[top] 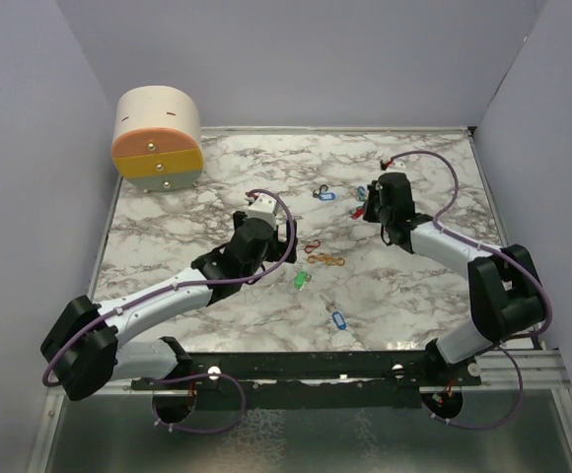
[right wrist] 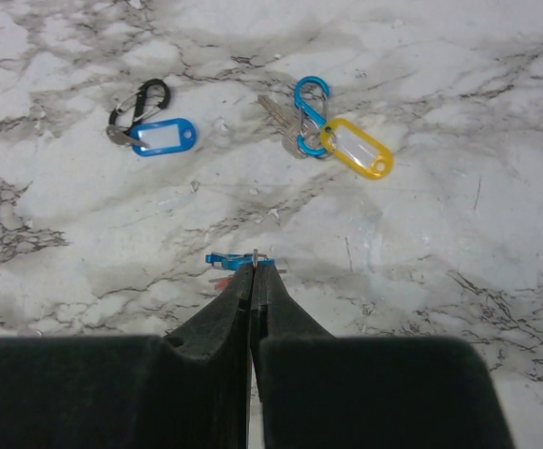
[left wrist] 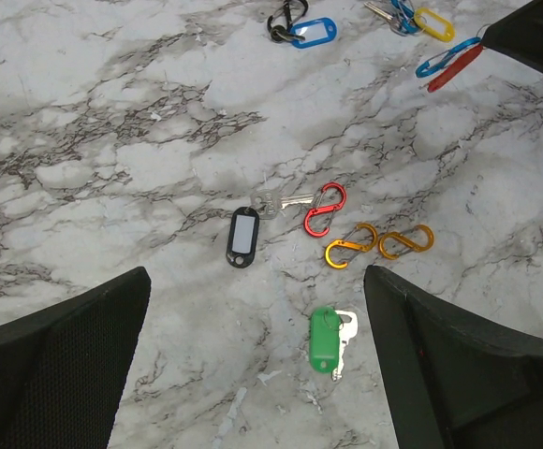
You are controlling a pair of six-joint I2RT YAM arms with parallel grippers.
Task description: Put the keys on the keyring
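My left gripper [left wrist: 255, 281] hangs open above the marble table, with a green-tagged key [left wrist: 326, 341] lying flat between its fingers, nearer the right one. Ahead of it a black-tagged key [left wrist: 243, 236] lies next to a red keyring clip [left wrist: 325, 208], with two orange clips [left wrist: 379, 244] beside them. My right gripper [right wrist: 254, 267] is shut on a blue keyring clip [right wrist: 239, 261], held edge-on with a red piece under it. Beyond it lie a blue-tagged key [right wrist: 162, 137] on a black clip and a yellow-tagged key [right wrist: 356, 150] on a blue clip. In the top view the right gripper [top: 365, 209] sits at the back right.
A round cream and orange box [top: 158, 138] stands at the back left corner. Another blue-tagged key [top: 338, 319] lies near the front edge. Grey walls close in the table [top: 168, 246] on three sides.
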